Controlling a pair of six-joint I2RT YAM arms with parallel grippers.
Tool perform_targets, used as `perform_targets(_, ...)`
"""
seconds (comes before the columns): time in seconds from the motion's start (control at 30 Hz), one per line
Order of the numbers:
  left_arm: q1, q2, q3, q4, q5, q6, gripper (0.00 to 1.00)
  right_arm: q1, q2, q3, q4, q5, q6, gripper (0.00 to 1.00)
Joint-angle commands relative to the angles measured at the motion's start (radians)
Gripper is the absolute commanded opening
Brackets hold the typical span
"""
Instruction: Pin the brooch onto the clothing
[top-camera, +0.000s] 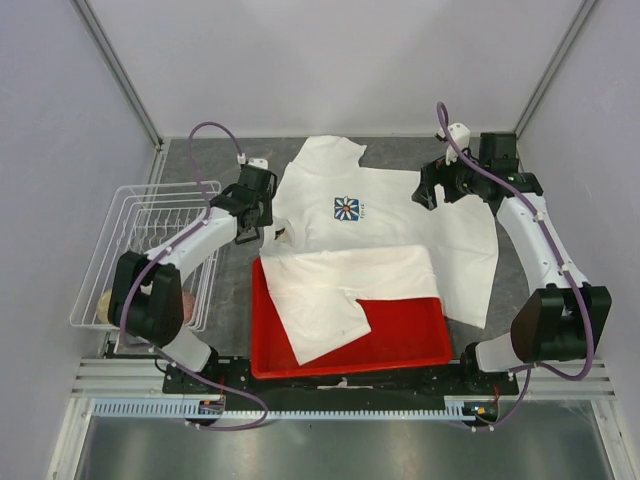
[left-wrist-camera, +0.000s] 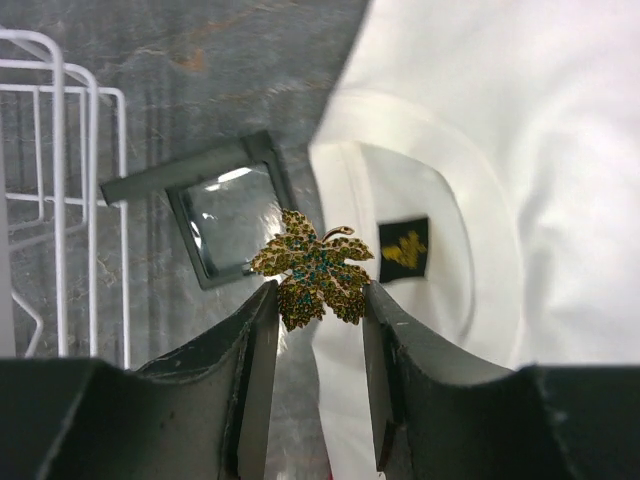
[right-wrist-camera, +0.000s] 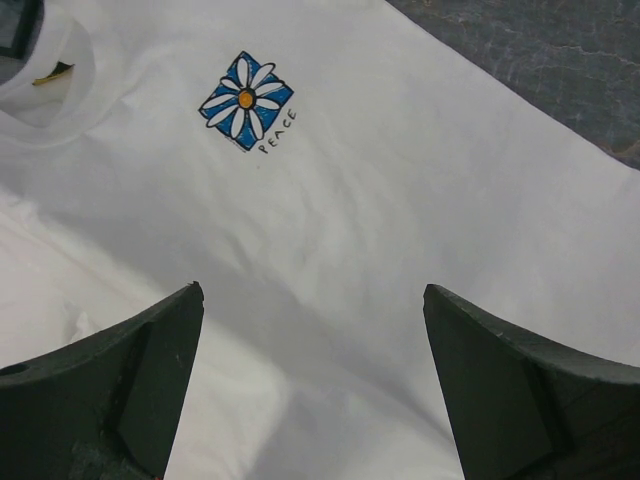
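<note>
The gold, leaf-shaped metal brooch (left-wrist-camera: 313, 268) set with green stones is pinched in the left gripper (left-wrist-camera: 320, 300) above the collar (left-wrist-camera: 330, 190) of the white cotton T-shirt (left-wrist-camera: 520, 150), on the left-arm side of its blue square daisy print (right-wrist-camera: 246, 100), so pickup looks done. Pinning is not yet done. The right gripper (right-wrist-camera: 312, 310) hangs wide open and empty on the print's other side.

White links (top-camera: 205, 235) with black joints (top-camera: 150, 300), purple cables (top-camera: 213, 123) looping behind the wrists (top-camera: 255, 190), dark grey wedge-shaped fingers (right-wrist-camera: 130, 390) with bevelled inner faces
</note>
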Motion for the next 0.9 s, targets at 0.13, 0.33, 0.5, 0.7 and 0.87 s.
perform_targets(0.13, -0.175, -0.338, -0.151, 0.069, 0.057, 0.226, 0.43, 0.003, -0.088, -0.018, 0.034, -0.204, 0.217, 0.98)
perform_targets(0.33, -0.322, -0.571, -0.312, 0.252, 0.191, 0.433, 0.47, 0.021, -0.130, -0.131, 0.170, -0.371, 0.444, 0.98)
perform_targets(0.5, -0.454, -0.737, -0.430, 0.408, 0.275, 0.616, 0.47, 0.105, -0.165, -0.212, 0.373, -0.408, 0.674, 0.98)
perform_targets(0.7, -0.509, -0.774, -0.477, 0.497, 0.361, 0.796, 0.46, 0.234, -0.153, -0.262, 0.471, -0.396, 0.754, 0.97)
perform_targets(0.87, -0.442, -0.708, -0.366, 0.251, 0.377, 0.781, 0.57, 0.236, -0.121, -0.194, 0.238, -0.345, 0.532, 0.96)
